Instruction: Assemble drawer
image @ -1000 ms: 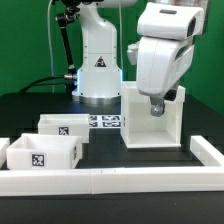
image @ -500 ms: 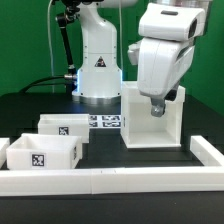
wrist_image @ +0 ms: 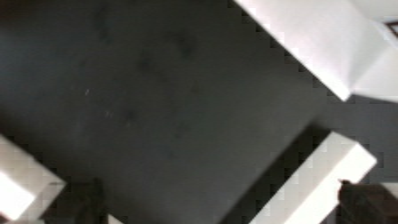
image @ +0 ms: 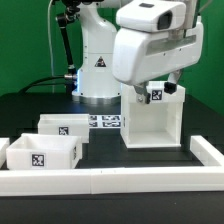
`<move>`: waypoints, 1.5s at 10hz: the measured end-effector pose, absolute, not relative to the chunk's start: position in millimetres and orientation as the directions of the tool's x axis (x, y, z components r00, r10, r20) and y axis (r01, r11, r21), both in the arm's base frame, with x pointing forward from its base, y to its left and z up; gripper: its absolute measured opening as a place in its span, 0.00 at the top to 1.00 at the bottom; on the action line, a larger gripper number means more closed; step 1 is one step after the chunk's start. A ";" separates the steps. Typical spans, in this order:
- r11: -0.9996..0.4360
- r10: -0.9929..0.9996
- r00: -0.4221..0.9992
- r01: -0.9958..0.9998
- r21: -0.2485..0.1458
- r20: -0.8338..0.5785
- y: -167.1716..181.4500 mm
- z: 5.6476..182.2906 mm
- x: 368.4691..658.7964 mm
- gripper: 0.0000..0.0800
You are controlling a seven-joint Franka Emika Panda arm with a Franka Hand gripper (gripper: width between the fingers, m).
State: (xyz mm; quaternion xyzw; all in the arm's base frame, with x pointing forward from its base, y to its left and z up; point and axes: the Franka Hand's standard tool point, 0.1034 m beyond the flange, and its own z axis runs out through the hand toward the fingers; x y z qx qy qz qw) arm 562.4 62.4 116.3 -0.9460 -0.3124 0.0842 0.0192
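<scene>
**Claw.** Your arm's two-finger gripper [image: 146, 95] hangs at the upper rim of the tall boxy white plastic housing [image: 150, 130], toward that housing's wall on the exterior view's left. In the wrist view its dark fingertips [wrist_image: 75, 198] stand well apart with nothing pinched between them, so the claw is spread.

**Housing.** It stands upright on the black table top [image: 110, 152], right of centre in the exterior view. A black-and-white square tag [image: 157, 96] shows just beside the gripper. The housing's side facing the camera carries it.

**Trays.** The two smaller white rectangular plastic trays sit well apart from the housing, at the exterior view's left. The rear tray [image: 62, 125] and the front tray [image: 42, 153] each show a tag on the wall facing the camera. They are close together, and contact between them cannot be confirmed.

**Surroundings.**
- The thin flat white marker board [image: 106, 122] lies between the rear tray and the housing, in front of the white robot base [image: 97, 68].
- Long low white border bars [image: 110, 181] run along the near edge.
- The wrist view is blurred. Its white edges [wrist_image: 311, 40] cannot be assigned to any part.
</scene>
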 end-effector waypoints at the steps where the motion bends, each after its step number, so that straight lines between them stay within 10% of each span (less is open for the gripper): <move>1: -0.832 0.554 0.819 0.548 -0.082 -0.152 62.8 115.2 562.3 0.19; 7: -0.990 0.143 0.978 0.143 -0.007 -0.150 75.6 128.2 536.0 0.19; 15: -0.983 0.182 0.978 0.184 0.007 -0.103 101.3 136.7 484.5 0.19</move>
